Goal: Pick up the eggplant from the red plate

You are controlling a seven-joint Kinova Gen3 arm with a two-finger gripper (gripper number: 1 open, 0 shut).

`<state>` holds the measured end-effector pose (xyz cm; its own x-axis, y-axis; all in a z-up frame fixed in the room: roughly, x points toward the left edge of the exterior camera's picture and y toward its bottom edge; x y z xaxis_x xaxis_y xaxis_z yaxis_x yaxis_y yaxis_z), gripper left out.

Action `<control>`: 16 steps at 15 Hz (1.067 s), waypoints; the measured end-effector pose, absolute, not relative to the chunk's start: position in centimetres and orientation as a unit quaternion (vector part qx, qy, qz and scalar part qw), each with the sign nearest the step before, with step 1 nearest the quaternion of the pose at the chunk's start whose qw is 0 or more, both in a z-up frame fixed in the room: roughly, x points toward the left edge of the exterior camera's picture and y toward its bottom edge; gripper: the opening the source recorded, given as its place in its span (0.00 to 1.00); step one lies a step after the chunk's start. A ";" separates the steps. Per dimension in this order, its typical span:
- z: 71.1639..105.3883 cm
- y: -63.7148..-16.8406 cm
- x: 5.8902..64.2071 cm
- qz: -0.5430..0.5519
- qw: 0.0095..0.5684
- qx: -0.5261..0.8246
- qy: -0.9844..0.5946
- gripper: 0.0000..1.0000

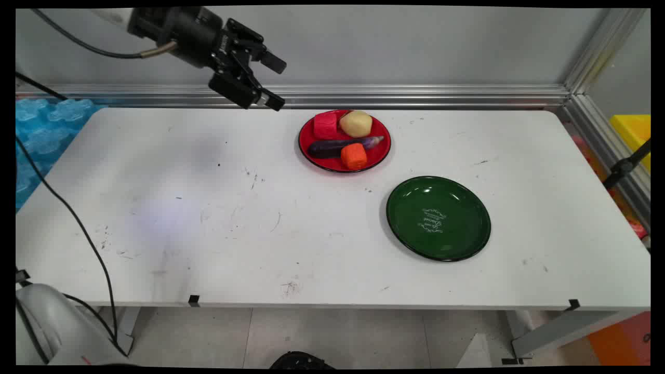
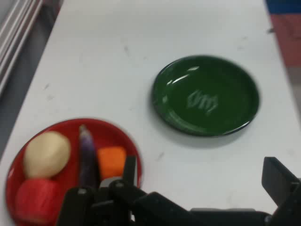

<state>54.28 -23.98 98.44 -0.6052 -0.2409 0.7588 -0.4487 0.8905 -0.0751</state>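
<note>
The red plate (image 1: 306,150) stands near the table's (image 1: 208,218) far edge, crowded with a pink block (image 1: 325,125), potato (image 1: 356,123), eggplant (image 1: 337,147) and orange piece (image 1: 354,156). Near it, toward the front right, lies a green plate (image 1: 438,217). Left of the red plate the tabletop runs bare and wide; a gap separates the two plates.

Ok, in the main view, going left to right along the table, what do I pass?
gripper → red plate → pink block → potato → green plate.
</note>
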 end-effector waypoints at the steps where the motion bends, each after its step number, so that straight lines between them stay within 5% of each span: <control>1: 98.2 -24.6 54.1 0.134 0.388 0.197 -0.890 1.00; 16: 91.1 -34.4 50.3 0.166 0.229 0.246 -0.927 1.00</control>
